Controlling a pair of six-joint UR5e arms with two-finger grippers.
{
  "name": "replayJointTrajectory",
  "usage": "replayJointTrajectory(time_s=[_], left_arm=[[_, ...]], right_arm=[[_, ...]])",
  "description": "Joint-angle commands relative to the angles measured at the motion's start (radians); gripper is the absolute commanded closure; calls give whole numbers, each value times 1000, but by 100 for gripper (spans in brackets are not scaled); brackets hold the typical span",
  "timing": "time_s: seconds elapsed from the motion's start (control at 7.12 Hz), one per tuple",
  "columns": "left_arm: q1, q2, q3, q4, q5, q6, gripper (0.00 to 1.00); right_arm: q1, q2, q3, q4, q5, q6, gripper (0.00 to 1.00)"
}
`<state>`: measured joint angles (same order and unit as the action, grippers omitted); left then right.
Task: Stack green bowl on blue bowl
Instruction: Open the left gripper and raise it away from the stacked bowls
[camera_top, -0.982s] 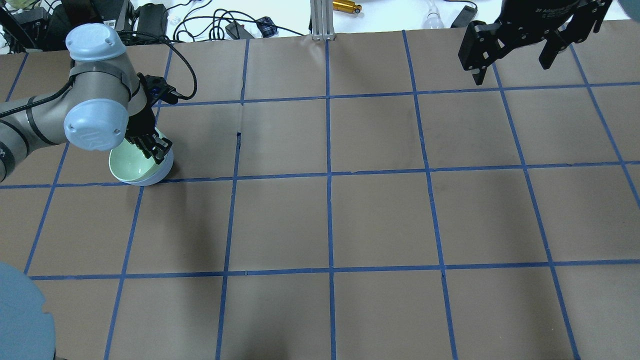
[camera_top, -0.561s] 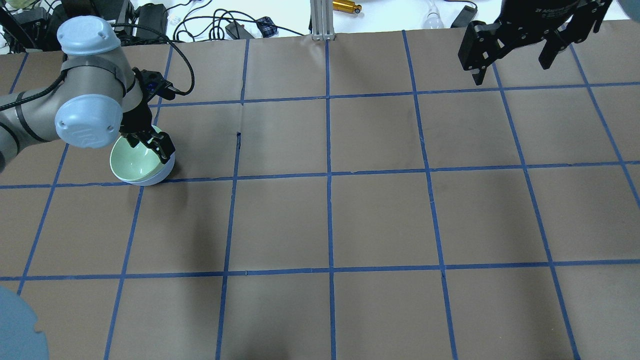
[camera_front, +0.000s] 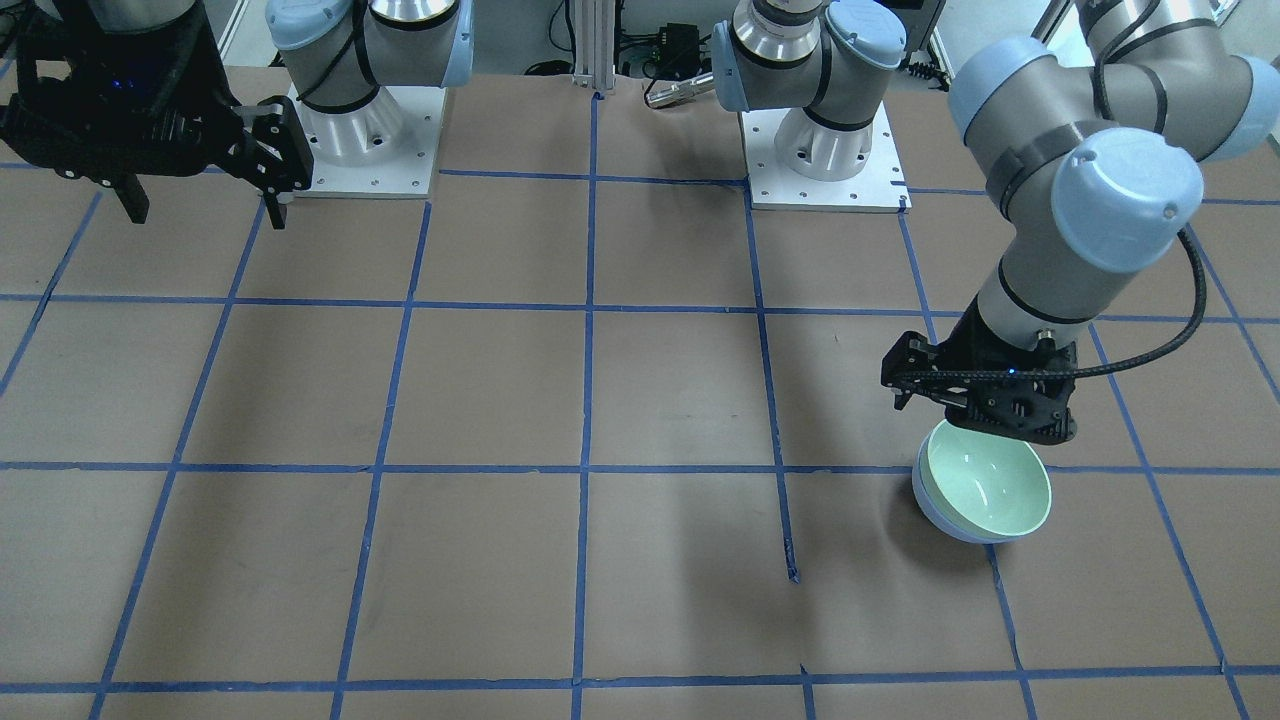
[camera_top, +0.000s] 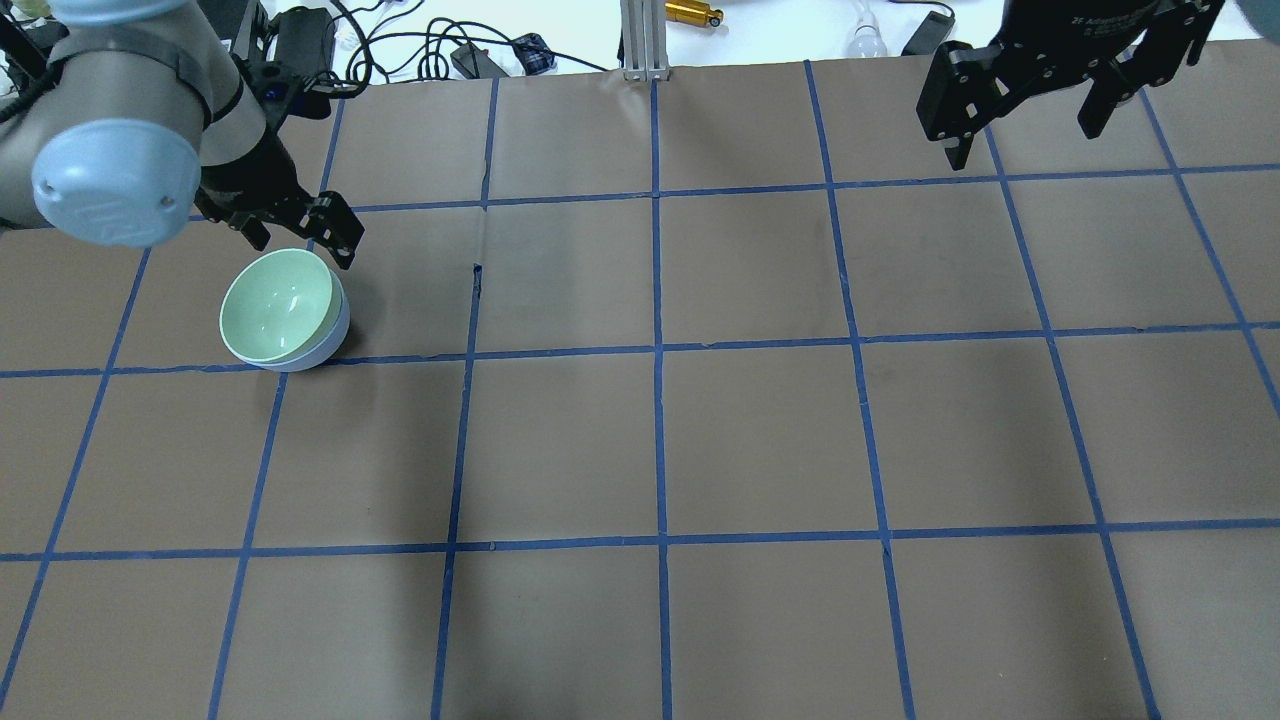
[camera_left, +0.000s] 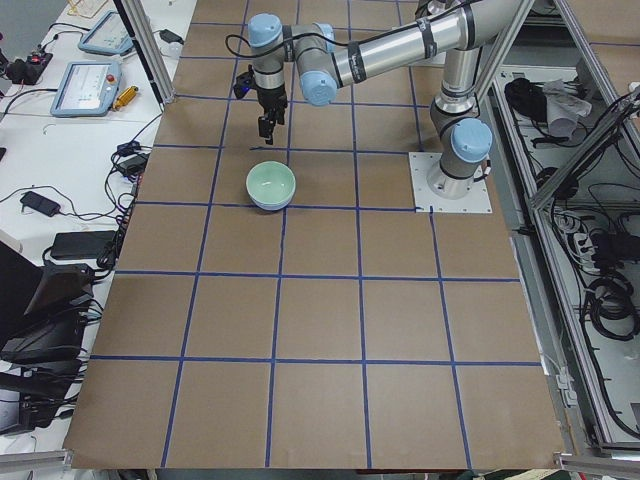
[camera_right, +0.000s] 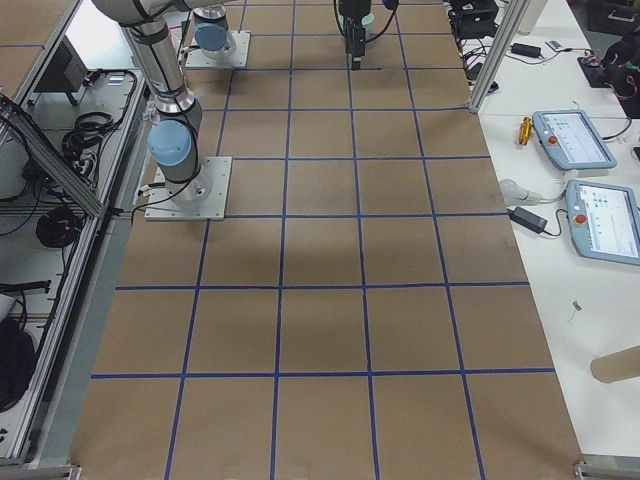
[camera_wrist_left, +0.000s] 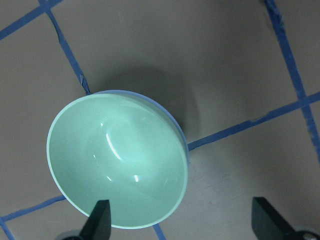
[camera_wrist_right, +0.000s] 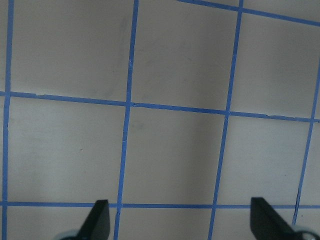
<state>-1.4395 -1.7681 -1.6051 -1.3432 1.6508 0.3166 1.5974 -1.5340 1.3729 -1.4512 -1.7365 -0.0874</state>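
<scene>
Right, working down from the biggest thing on my screens: the table (camera_top: 760, 440) is covered in brown paper with blue tape laid out as a grid of squares. The left arm (camera_front: 1080, 170) bends out over its own side of that grid. The right arm (camera_right: 150, 60) is parked high at the far edge, well apart from the work.

The right gripper (camera_top: 1025, 130) hangs over bare paper with its fingers spread wide and nothing between them; its wrist camera sees only tape lines. White lettering on its black body seems to start "2F Adaptive", but the frame edge cuts off the rest. That is the only writing I can make out.

The left gripper (camera_top: 300, 243) is also splayed open and holds nothing. It sits just beyond the bowls on the far side, and the side view shows it lifted clear of them.

As for the bowls, the green bowl (camera_top: 278, 305) is nested upright inside the blue bowl (camera_top: 322, 356). Only a thin blue crescent shows around one side of the green rim. The pair rests on the left part of the table, right against a tape line near a crossing.
</scene>
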Motion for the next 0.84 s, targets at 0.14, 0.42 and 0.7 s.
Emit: replayJointTrajectory(time_s=[0.14,0.42,0.7], left_arm=[[-138,16,143,-168,-11,-241,0],[-208,77,146,-180,-6,-362,0],[-203,154,143,-325,-63,-355,0]], right_arm=[[1,0,0,0,0,0,0],[0,0,0,0,0,0,0],[1,0,0,0,0,0,0]])
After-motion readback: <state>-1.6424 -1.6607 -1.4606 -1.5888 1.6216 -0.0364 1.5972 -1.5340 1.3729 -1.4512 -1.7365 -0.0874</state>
